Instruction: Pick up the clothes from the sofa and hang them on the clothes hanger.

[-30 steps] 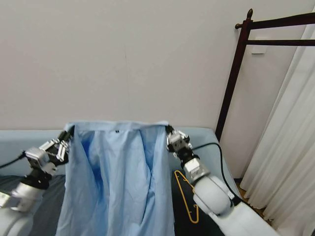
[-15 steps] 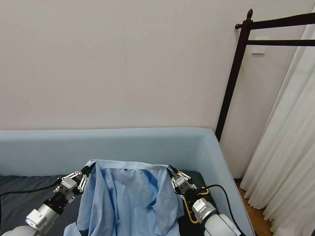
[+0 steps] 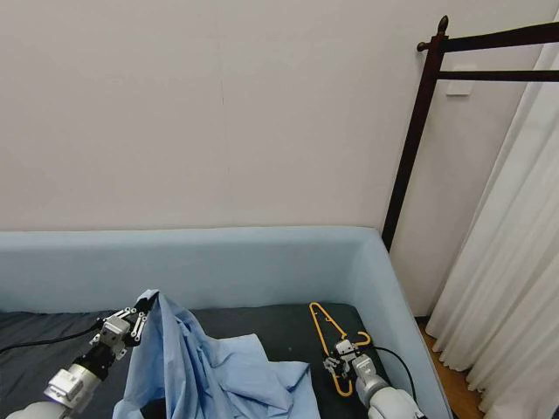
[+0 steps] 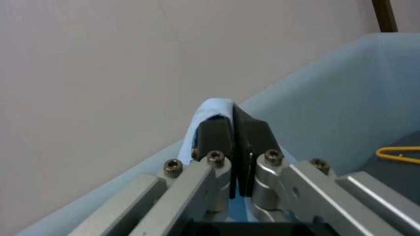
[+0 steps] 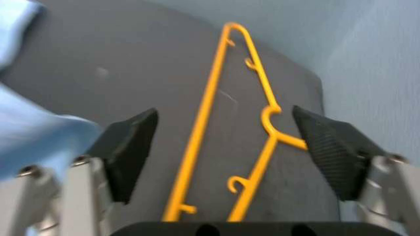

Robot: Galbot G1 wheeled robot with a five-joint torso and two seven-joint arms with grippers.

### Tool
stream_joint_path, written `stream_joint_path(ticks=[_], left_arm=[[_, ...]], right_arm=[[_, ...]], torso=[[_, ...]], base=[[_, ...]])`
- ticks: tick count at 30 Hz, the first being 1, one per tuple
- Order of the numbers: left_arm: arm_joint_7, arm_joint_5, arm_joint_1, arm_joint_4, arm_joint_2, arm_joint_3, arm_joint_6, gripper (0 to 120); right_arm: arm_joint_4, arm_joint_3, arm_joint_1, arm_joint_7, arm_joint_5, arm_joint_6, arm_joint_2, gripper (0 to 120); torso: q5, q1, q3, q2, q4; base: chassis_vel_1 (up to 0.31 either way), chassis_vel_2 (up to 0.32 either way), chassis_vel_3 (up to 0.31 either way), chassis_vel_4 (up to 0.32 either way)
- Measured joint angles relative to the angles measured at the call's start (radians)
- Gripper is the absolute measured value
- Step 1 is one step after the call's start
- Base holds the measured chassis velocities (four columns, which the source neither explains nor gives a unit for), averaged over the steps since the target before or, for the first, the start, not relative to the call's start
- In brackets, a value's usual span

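A light-blue shirt (image 3: 218,375) lies crumpled on the dark sofa seat (image 3: 262,319), with one corner still lifted. My left gripper (image 3: 140,316) is shut on that raised corner; in the left wrist view its fingers (image 4: 217,135) pinch the blue cloth (image 4: 213,109). My right gripper (image 3: 342,356) is open and low over the yellow hanger (image 3: 327,325) lying on the seat to the right of the shirt. Seen from the right wrist, the hanger (image 5: 206,93) lies between the spread pads (image 5: 131,147), and shirt fabric (image 5: 26,132) shows at the edge.
A dark wooden clothes rack (image 3: 417,131) stands past the sofa's right end, with white curtains (image 3: 515,262) beside it. The light-blue sofa back (image 3: 262,262) and right armrest (image 3: 393,323) border the seat. A plain wall lies behind.
Both arms came down from holding the shirt spread high. The right gripper let go and opened, the shirt slumped onto the seat, and that gripper shifted over the hanger.
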State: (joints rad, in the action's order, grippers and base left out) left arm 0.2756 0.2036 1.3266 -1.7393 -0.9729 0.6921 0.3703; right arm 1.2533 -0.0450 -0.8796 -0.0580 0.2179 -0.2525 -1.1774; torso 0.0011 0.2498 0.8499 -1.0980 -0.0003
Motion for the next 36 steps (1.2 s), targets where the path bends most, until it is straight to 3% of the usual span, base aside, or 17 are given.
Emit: stream_joint_path(ticks=[4, 11, 14, 20, 25, 27, 30, 36], left_arm=[[-0.012, 0.000, 0.008, -0.033, -0.010, 0.005, 0.002, 0], [-0.020, 0.002, 0.013, -0.064, -0.023, 0.006, 0.002, 0], [-0.021, 0.003, 0.014, -0.068, -0.024, 0.005, 0.002, 0], [-0.022, 0.006, 0.010, -0.069, -0.014, 0.002, 0.002, 0], [-0.023, 0.010, 0.009, -0.074, -0.008, -0.001, 0.001, 0], [-0.024, 0.010, 0.008, -0.074, -0.007, -0.002, 0.002, 0], [-0.024, 0.011, 0.006, -0.074, -0.008, -0.005, 0.002, 0], [-0.024, 0.011, 0.003, -0.070, -0.014, -0.011, 0.004, 0]], right_arm=[[-0.181, -0.025, 0.080, -0.022, -0.004, 0.019, -0.063, 99], [-0.392, -0.078, 0.176, -0.018, 0.055, 0.028, -0.146, 98], [-0.471, -0.103, 0.213, 0.005, 0.064, 0.029, -0.170, 87], [-0.549, -0.146, 0.238, 0.024, 0.020, 0.046, -0.193, 76], [-0.624, -0.203, 0.259, 0.039, -0.023, 0.048, -0.218, 56], [-0.629, -0.211, 0.260, 0.043, -0.024, 0.049, -0.219, 53], [-0.633, -0.222, 0.261, 0.048, -0.023, 0.048, -0.220, 38], [-0.617, -0.224, 0.251, 0.051, -0.022, 0.034, -0.213, 19]], torso=[[0.0000, 0.000, 0.000, 0.000, 0.0001], [0.0000, 0.000, 0.000, 0.000, 0.0002], [0.0000, 0.000, 0.000, 0.000, 0.0000], [-0.0001, 0.000, 0.000, 0.000, -0.0001], [0.0002, 0.000, 0.000, 0.000, 0.0004], [0.0002, 0.000, 0.000, 0.000, 0.0004], [0.0002, 0.000, 0.000, 0.000, 0.0005], [0.0000, 0.000, 0.000, 0.000, -0.0001]], base=[[0.000, 0.000, 0.000, 0.000], [0.000, 0.000, 0.000, 0.000], [0.000, 0.000, 0.000, 0.000], [0.000, 0.000, 0.000, 0.000], [0.000, 0.000, 0.000, 0.000], [0.000, 0.000, 0.000, 0.000], [0.000, 0.000, 0.000, 0.000], [0.000, 0.000, 0.000, 0.000]])
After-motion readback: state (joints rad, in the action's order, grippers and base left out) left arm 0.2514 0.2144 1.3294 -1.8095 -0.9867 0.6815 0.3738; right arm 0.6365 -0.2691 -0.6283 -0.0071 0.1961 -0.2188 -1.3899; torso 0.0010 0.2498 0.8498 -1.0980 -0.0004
